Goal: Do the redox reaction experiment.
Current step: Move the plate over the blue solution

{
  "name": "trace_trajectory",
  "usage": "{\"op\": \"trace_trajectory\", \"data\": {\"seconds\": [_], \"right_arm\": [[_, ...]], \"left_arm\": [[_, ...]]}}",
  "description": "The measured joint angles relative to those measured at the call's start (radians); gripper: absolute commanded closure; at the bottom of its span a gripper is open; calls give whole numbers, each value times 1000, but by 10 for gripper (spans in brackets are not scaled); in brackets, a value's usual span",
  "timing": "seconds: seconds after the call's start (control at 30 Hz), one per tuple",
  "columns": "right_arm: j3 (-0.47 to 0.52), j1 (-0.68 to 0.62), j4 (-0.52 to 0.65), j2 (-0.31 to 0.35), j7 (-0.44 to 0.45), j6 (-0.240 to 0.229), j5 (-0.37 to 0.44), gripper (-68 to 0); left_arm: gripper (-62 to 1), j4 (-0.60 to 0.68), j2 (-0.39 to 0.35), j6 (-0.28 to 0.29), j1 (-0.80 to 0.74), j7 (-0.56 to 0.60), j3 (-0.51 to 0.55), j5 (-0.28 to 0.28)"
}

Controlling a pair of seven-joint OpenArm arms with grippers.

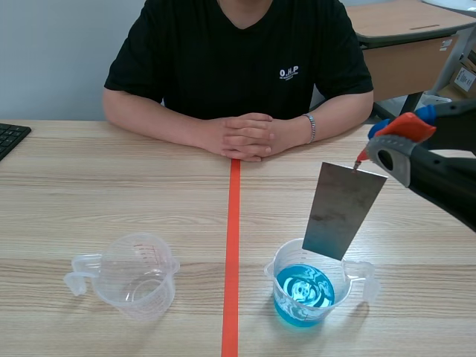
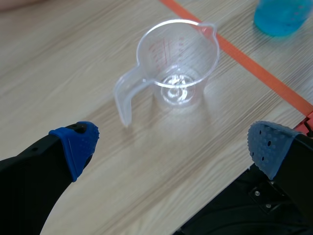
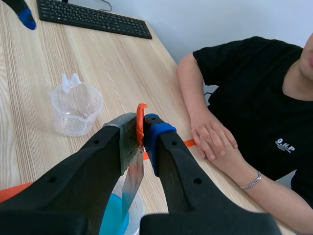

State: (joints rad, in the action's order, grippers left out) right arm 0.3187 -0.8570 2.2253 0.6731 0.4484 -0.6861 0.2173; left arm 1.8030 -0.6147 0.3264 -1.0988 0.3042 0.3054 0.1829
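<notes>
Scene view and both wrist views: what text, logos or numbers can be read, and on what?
"O.H.P": white chest logo on the person's black T-shirt.
Red scale marks on the empty measuring cup: too small and blurred to read.
Keyboard key legends: too small to read.
Metal plate: no text seen.

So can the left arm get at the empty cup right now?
Probably yes. The left gripper is open, the empty cup stands upright just ahead of it, and only bare table lies between them. The right gripper, holding the metal plate, is well away.
</notes>
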Motion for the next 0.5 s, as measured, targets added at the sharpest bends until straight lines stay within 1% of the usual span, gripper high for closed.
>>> {"op": "trace_trajectory", "data": {"seconds": [0.13,0.2,0.27,0.37,0.43,0.5], "right_arm": [[0,0,0,0,8,-26,0,-15],[0,0,0,0,15,-26,0,-15],[0,0,0,0,14,-26,0,-15],[0,0,0,0,15,-26,0,-15],[0,0,0,0,15,-26,0,-15],[0,0,0,0,15,-30,0,-15]], "left_arm": [[-623,0,-95,0,93,0,-47,1],[-618,0,-138,0,143,2,-75,2],[-509,0,-181,11,195,4,-109,2],[-312,0,-246,11,267,5,-164,3],[-223,0,-277,11,306,5,-197,5],[-171,0,-292,11,338,6,-225,10]]}}
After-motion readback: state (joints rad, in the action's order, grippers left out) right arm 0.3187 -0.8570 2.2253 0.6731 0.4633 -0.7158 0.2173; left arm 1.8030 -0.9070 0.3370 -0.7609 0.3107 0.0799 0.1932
